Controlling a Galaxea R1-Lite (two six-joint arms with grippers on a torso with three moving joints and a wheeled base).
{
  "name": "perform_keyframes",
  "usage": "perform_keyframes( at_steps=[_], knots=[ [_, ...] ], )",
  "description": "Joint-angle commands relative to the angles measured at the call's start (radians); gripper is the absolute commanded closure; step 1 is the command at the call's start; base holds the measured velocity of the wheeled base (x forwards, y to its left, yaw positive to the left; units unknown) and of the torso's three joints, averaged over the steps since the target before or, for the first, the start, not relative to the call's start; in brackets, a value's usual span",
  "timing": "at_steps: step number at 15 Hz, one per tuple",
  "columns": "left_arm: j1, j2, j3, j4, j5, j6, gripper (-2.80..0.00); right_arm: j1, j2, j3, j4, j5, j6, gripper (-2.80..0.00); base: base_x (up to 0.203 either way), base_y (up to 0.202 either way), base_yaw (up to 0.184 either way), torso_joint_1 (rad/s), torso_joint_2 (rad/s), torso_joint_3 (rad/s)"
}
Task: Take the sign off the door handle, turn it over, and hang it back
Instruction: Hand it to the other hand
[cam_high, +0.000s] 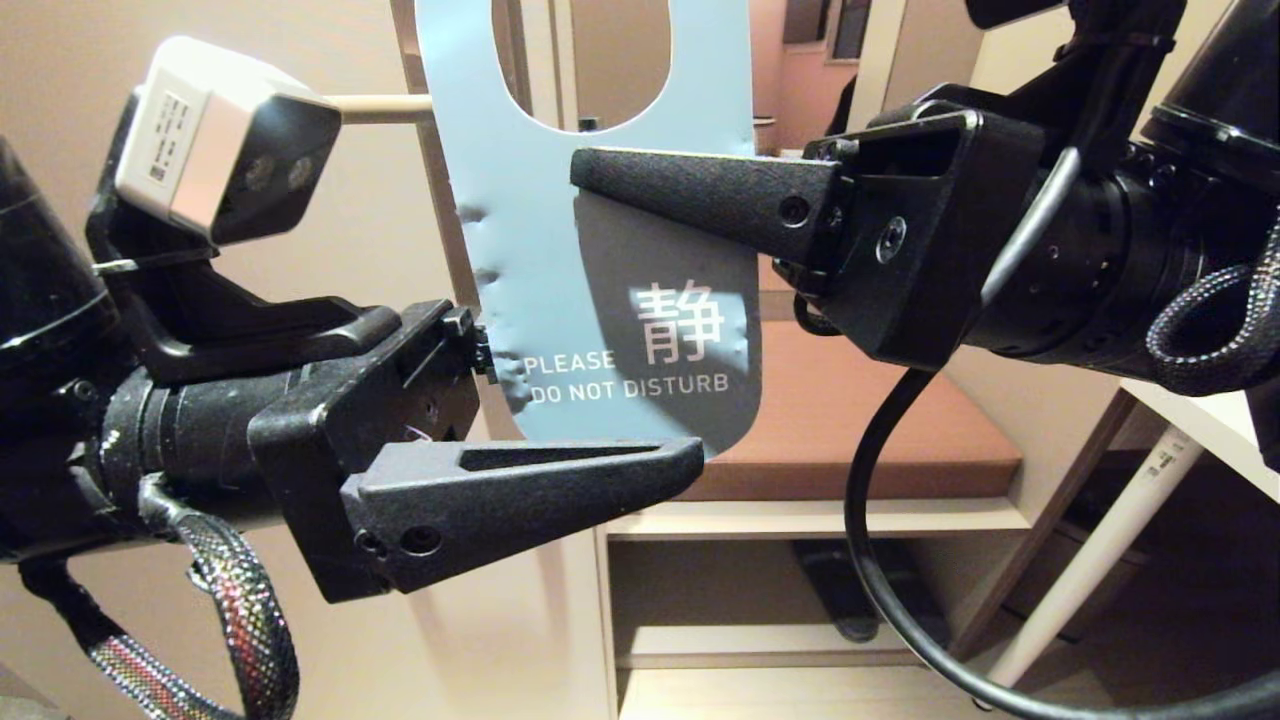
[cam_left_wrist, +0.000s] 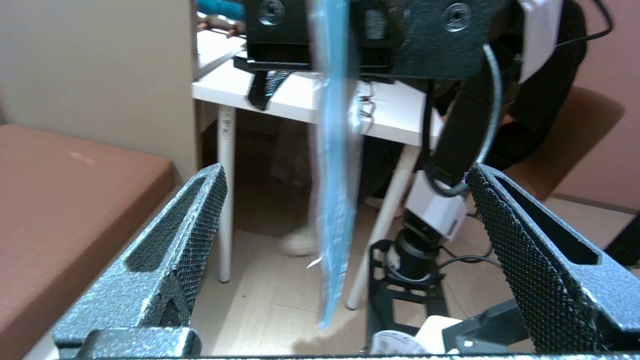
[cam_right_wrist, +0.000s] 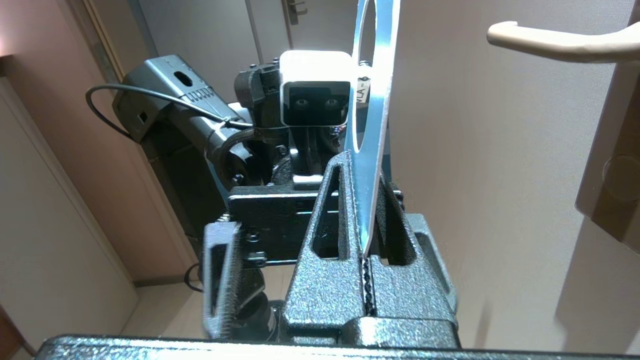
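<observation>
Left end effector (cam_high: 600, 440) is hovering with fingers spread wide around the sign's lower edge, not touching it. Right end effector (cam_high: 590, 175) is pinching the sign (cam_high: 520, 200) mid-body, blue-grey face toward camera, card upright. Door handle (cam_right_wrist: 560, 42) is sitting farther back, bare, apart from the sign.

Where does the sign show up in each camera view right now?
Head view: the sign, blue face showing, upper centre, pinched by the right end effector.
Left wrist view: edge-on blue strip between the open left end effector's fingers.
Right wrist view: edge-on, rising from the shut fingers.
Shared landmark: the right end effector.
</observation>
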Motion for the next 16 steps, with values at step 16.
perform_keyframes(
  at_steps=[16],
  knots=[
    [-0.015, -0.004, 0.001, -0.007, -0.002, -0.011, -2.80, 0.017, 0.035, -0.032, -0.012, 0.003, -0.002, 0.00, 0.000, 0.000, 0.000, 0.000, 0.00, 0.000]
  ],
)
